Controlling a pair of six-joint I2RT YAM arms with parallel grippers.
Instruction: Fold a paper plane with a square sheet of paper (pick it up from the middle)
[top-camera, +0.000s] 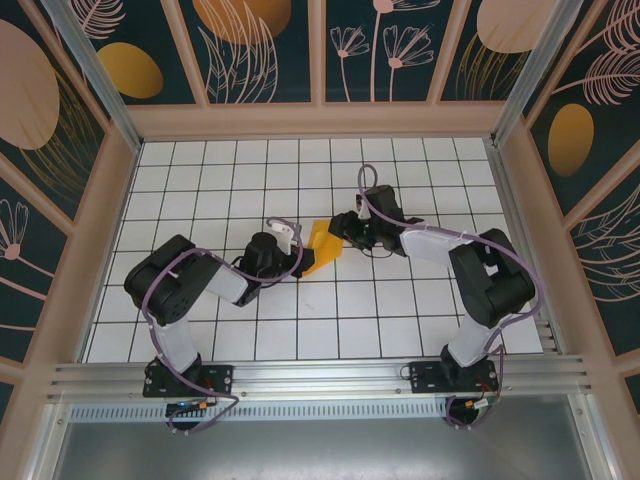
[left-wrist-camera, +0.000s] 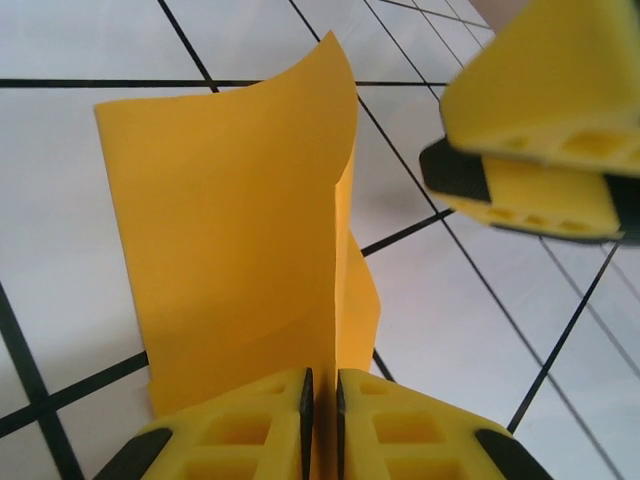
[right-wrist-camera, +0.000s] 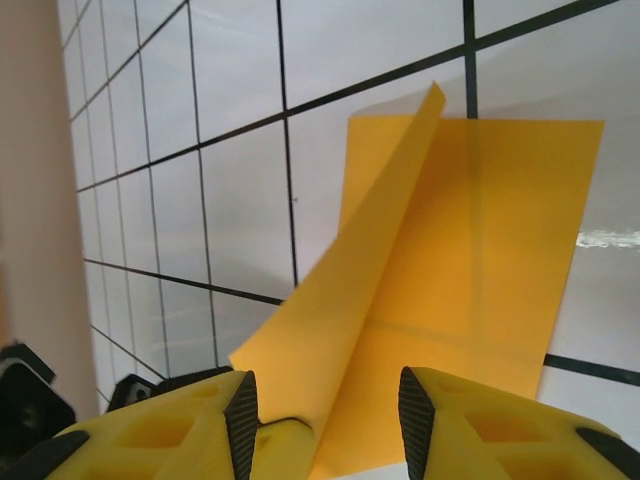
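Yellow fingers (left-wrist-camera: 230, 435) of the left gripper (left-wrist-camera: 321, 400) sit nearest the lens in the left wrist view. They are pressed almost together w/ only a thin slit btwn them, clenched on the near edge of the square sheet of paper (left-wrist-camera: 230, 230). Sheet is plain orange-yellow and part folded: one part lies on the table (left-wrist-camera: 60, 300), and another flap lifts off it along a straight crease, its far corner curling over. Across the sheet in that view, top right, is the right gripper (right-wrist-camera: 325, 420), blurred. In the right wrist view its jaws stand apart, released, w/ the raised flap running down into the gap btwn them; can't tell if either pad touches the paper. Beyond the flap the flat part shows as a tall rectangle, w/ a dark grid line faintly visible through it. From the top cam the sheet is a small orange wedge approx mid-table, w/ the left gripper at its left edge and the right gripper just beside its right. Both arms are black w/ white sections and purple cables (top-camera: 150, 300), bolted to a metal rail (top-camera: 320, 375) at the near edge. Table is white tiles w/ dark lines. Wall panels (top-camera: 130, 70) around it are dark w/ orange ovals and line-drawn plants.
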